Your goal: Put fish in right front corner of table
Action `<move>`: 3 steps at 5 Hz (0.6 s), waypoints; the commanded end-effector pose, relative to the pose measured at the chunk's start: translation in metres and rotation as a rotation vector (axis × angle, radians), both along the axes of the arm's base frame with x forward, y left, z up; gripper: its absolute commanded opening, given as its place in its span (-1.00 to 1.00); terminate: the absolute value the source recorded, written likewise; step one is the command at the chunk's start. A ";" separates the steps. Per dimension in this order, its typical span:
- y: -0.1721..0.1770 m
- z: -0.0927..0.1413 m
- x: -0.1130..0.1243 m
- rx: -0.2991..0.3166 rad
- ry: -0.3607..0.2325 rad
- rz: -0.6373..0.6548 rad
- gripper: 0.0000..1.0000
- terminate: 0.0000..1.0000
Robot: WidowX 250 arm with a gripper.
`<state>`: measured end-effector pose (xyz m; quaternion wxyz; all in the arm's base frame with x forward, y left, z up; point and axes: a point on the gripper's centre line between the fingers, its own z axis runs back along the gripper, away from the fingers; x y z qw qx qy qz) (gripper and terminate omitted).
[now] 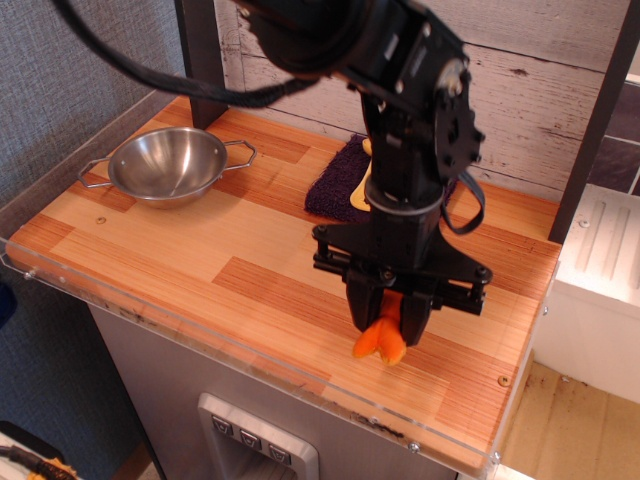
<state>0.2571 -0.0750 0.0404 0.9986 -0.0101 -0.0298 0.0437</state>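
Note:
The orange fish (381, 340) hangs between the fingers of my black gripper (388, 322), which is shut on it. Its lower end is at or just above the striped wooden table (200, 250), toward the right front part of the top, a little short of the corner. My arm comes down from the upper left and hides part of the table behind it.
A steel bowl (168, 165) stands at the back left. A dark purple cloth (333, 186) with a yellow brush (359, 196) on it lies behind the arm, mostly hidden. A clear plastic rim (300, 385) runs along the front edge. A dark post (592, 120) stands at the right.

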 end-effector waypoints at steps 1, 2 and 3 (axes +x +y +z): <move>0.009 0.004 0.009 0.022 -0.043 -0.034 1.00 -1.00; 0.014 0.014 0.008 0.027 -0.079 -0.060 1.00 -1.00; 0.037 0.046 0.011 0.002 -0.145 -0.098 1.00 -1.00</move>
